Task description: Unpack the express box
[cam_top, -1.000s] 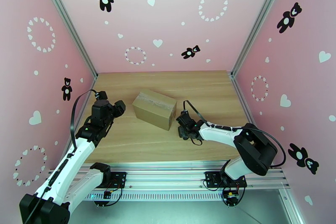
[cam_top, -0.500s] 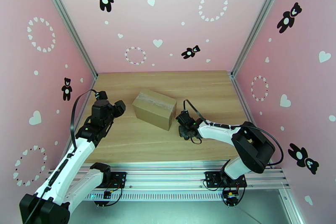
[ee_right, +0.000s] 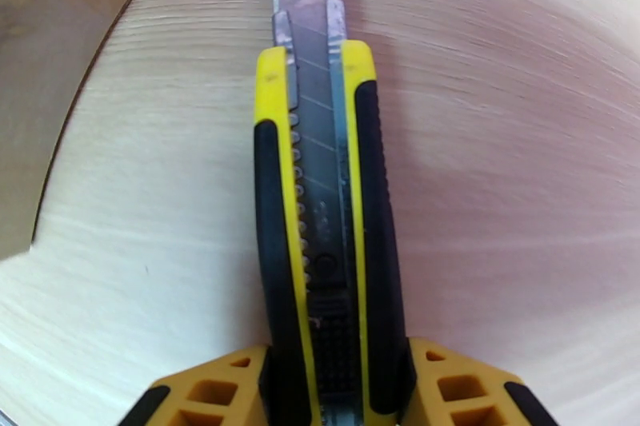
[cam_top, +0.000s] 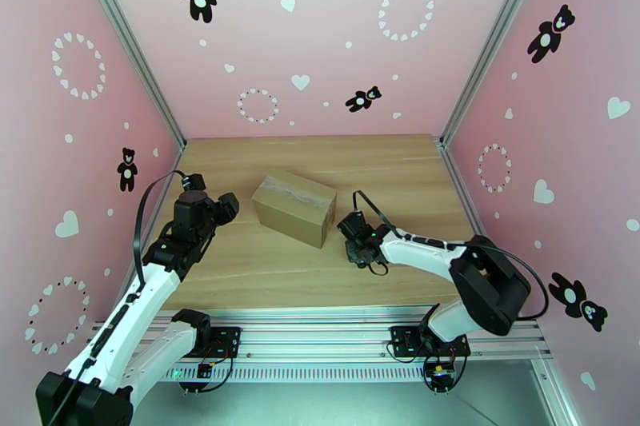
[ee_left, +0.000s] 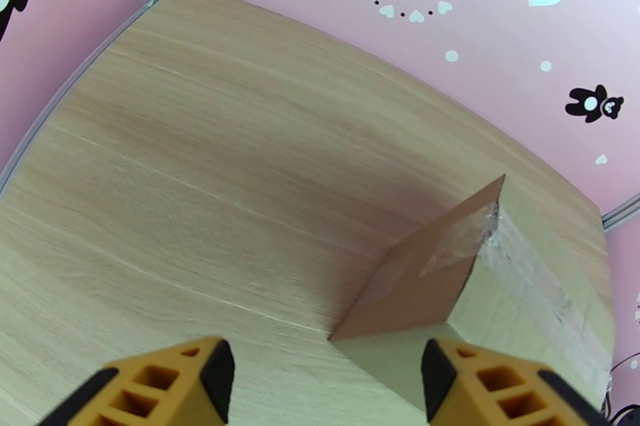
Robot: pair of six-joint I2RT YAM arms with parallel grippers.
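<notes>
Express box (cam_top: 294,208) stays put; right tool (ee_right: 332,392) has tightened on the utility knife (ee_right: 320,204), left tool (ee_left: 324,372) stays spread.

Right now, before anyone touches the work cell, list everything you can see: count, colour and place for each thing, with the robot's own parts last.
corrugated cardboard box: one, brown, taped shut, mid-table between the two arms.
snap-blade utility knife: one, yellow and black, blade out, held in the right tool beside the box's right end.
wooden table: one, light wood, under everything.
walls with bear and heart decals: three, pink, around the table.
left arm: one, white and black, bolted at the near edge.
right arm: one, white and black, bolted at the near edge.
left tool: one, yellow-and-black fingers, open, left of the box and apart from it.
right tool: one, same colours, shut on the knife handle.
</notes>
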